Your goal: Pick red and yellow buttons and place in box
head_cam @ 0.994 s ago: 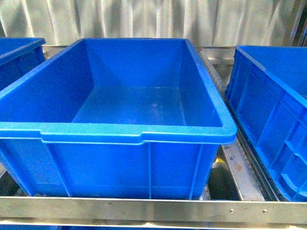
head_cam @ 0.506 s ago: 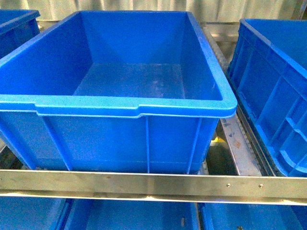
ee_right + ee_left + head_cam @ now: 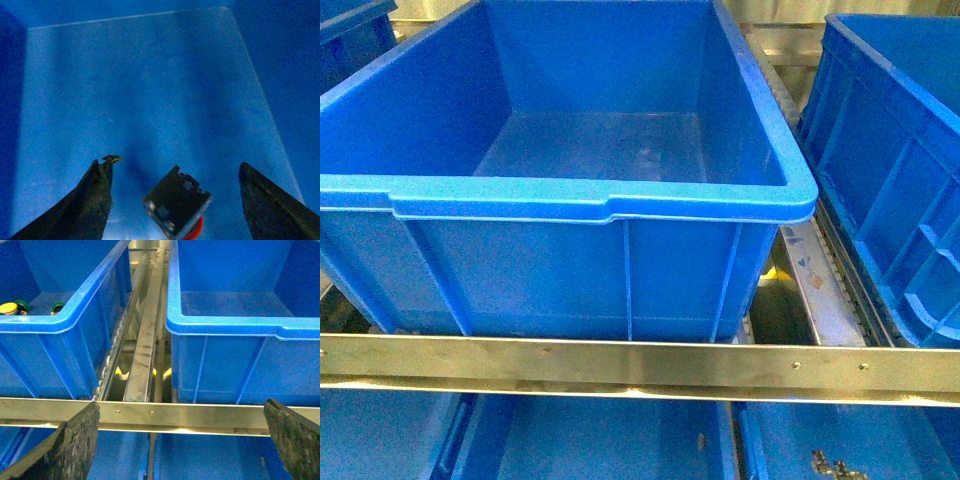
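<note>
Filling the front view is the middle crate (image 3: 610,200), blue moulded plastic with a thick rolled rim, ribbed walls and a bare, faintly scuffed floor. A like crate (image 3: 890,150) stands just beside it on the right, with a metal track (image 3: 820,290) between them. A brushed steel rail (image 3: 620,365) with small screws crosses in front of both, and lower crates (image 3: 590,440) show beneath it.

The left gripper (image 3: 181,405) hovers before that rail, jaws spread wide, its dark, rough-faced fingers (image 3: 70,445) holding nothing. In its view the left crate (image 3: 60,325) holds the yellow button (image 3: 9,308) by the near wall, just beside green caps (image 3: 57,306). The round yellow cap faces roughly upward. The body is hidden behind the rim, so its long axis cannot be told.

The right gripper (image 3: 176,164) is inside a crate, which one I cannot tell, jaws apart over the smooth blue floor (image 3: 150,90). The red button (image 3: 177,202) lies tipped over on that floor between the fingers, touching neither. Its square dark body, with small pale fittings on the end face, is turned toward the wrist, and the red cap points away from it, so the long axis runs aslant.
</note>
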Robot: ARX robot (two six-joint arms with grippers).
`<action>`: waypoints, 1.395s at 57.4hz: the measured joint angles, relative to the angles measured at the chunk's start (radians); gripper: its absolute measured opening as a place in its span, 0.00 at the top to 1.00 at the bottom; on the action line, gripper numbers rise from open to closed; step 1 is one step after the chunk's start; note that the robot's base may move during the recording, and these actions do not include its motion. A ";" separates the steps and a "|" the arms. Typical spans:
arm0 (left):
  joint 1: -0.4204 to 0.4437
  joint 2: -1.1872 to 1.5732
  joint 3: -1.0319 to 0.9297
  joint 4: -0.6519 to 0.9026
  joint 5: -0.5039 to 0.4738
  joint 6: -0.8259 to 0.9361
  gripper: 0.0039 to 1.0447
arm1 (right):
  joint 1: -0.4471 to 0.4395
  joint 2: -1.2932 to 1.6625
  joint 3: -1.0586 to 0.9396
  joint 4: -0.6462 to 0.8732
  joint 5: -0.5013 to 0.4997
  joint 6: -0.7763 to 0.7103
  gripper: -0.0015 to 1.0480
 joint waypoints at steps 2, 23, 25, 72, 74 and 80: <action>0.000 0.000 0.000 0.000 0.000 0.000 0.07 | 0.001 -0.024 -0.018 0.004 -0.019 0.008 0.20; 0.000 0.000 0.000 0.000 0.000 0.000 0.07 | 0.082 -0.528 -0.358 0.080 -0.138 0.112 0.06; 0.000 0.000 0.000 0.000 0.000 0.000 0.07 | 0.101 -0.603 -0.418 0.081 -0.142 0.133 0.06; 0.000 0.000 0.000 0.000 0.000 0.000 0.07 | 0.250 -1.461 -1.263 0.214 0.111 0.018 0.96; 0.000 0.000 0.000 0.000 0.000 0.000 0.07 | 0.251 -1.473 -1.273 0.214 0.111 0.018 0.96; 0.000 0.000 0.000 0.000 0.000 0.000 0.07 | 0.251 -1.509 -1.299 0.212 0.112 0.018 0.96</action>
